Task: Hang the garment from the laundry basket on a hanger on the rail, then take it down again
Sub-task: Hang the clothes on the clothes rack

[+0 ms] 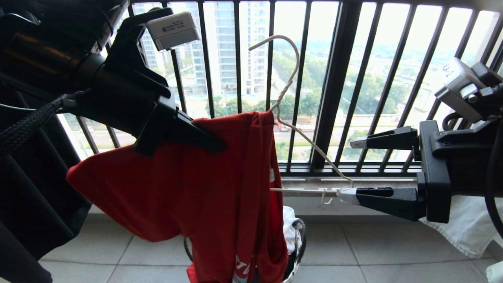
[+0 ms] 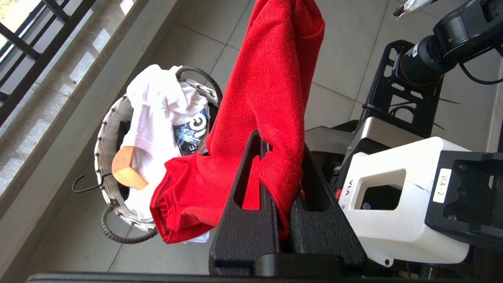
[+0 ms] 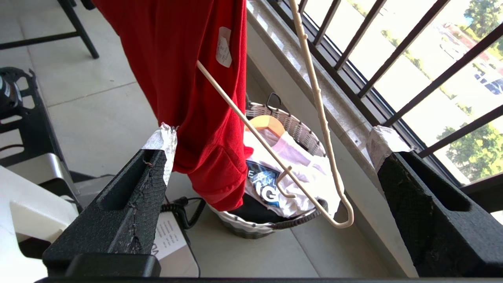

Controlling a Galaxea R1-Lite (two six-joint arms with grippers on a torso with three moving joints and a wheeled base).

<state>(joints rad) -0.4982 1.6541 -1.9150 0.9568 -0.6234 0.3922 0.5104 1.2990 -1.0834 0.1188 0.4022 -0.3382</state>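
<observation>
The garment hangs at centre, half on the hanger, above the laundry basket at six o'clock. The right gripper sits at three o'clock, the left gripper at ten.

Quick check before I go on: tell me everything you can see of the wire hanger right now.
The hanger is thin off-white wire with a twisted neck and a large curved hook pointing up, hooked on nothing visible. It is tilted, one half inside the red T-shirt, which the left end effector pinches. The bare arm slopes down to a rounded corner lying between the open fingers of the right end effector. A small notch hook sits on its bottom bar.
</observation>
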